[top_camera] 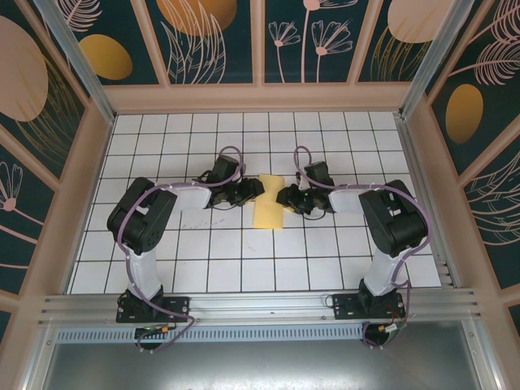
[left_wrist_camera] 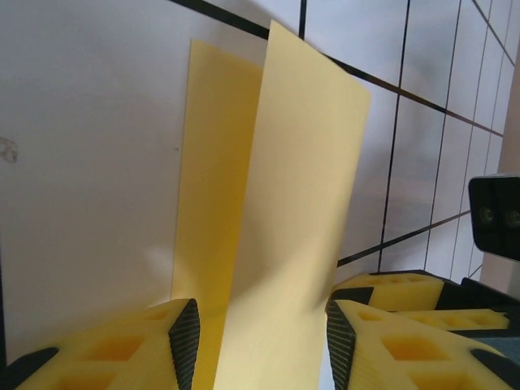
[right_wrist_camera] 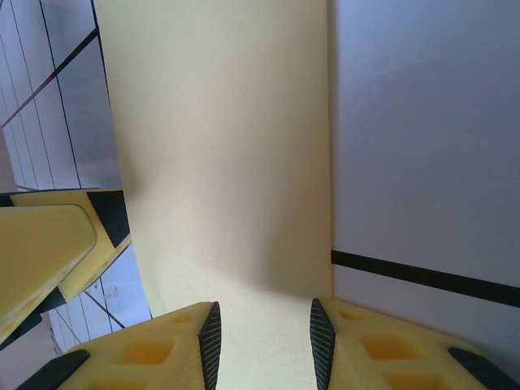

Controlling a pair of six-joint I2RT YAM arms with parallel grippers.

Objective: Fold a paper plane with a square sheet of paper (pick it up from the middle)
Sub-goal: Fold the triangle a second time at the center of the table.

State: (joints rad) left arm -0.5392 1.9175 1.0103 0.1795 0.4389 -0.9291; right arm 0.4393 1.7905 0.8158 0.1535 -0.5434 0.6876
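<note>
The square sheet of paper [top_camera: 269, 203] is pale yellow and lies folded lengthwise on the white grid table [top_camera: 244, 260], between both grippers. In the left wrist view one half of the sheet [left_wrist_camera: 305, 162] stands up at an angle from the lower half [left_wrist_camera: 215, 162]. My left gripper [top_camera: 253, 191] is open, its jaws [left_wrist_camera: 262, 345] on either side of the raised flap without pinching it. My right gripper [top_camera: 284, 197] is open too. Its jaws [right_wrist_camera: 264, 345] are at the middle of the paper's right edge. The paper plane is not finished yet.
The two grippers face each other closely across the sheet. The right one's yellow finger [left_wrist_camera: 406, 288] shows in the left wrist view, the left one's finger [right_wrist_camera: 49, 244] in the right wrist view. Patterned walls [top_camera: 260, 41] enclose the table.
</note>
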